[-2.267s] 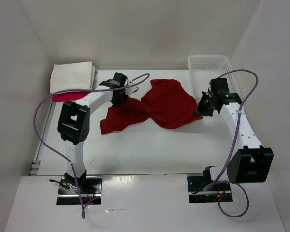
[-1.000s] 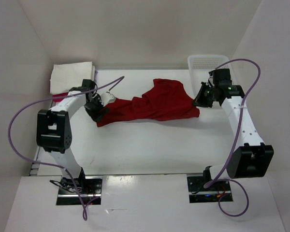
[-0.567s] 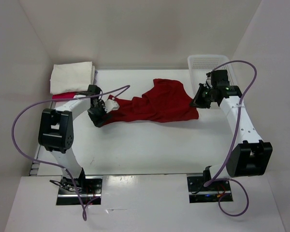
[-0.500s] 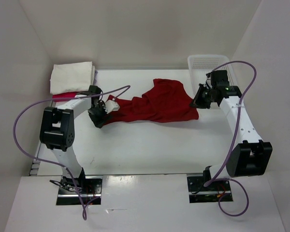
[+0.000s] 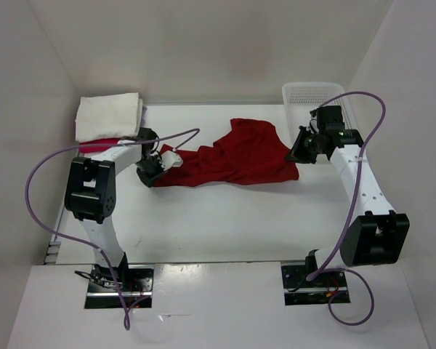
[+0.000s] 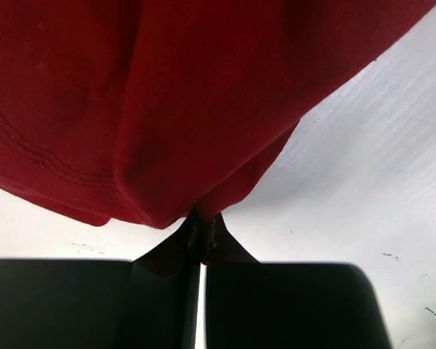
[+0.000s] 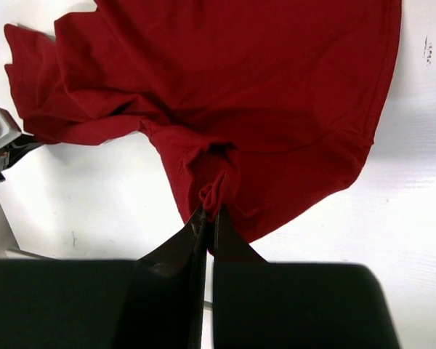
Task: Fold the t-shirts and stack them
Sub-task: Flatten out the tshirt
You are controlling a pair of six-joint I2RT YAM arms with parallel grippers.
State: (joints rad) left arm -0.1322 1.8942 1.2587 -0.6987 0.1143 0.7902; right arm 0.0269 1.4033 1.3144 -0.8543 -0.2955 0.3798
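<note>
The dark red t-shirt [image 5: 232, 156] is stretched across the middle of the table between my two grippers. My left gripper [image 5: 154, 173] is shut on its left end; in the left wrist view the cloth [image 6: 167, 109] bunches into the closed jaws [image 6: 202, 218]. My right gripper [image 5: 299, 151] is shut on its right edge; in the right wrist view a pinch of the shirt [image 7: 261, 94] sits between the closed jaws [image 7: 209, 211]. A folded cream white t-shirt [image 5: 107, 116] lies at the back left on a magenta-pink one [image 5: 98, 145]. The lavender shirt is out of view.
A white lattice basket [image 5: 316, 102] stands at the back right, just behind my right arm. White walls close in the table on three sides. A purple cable loops from each arm.
My left gripper moved left and toward the front and closed on the shirt's left end. My right gripper held its end and shifted slightly back.
</note>
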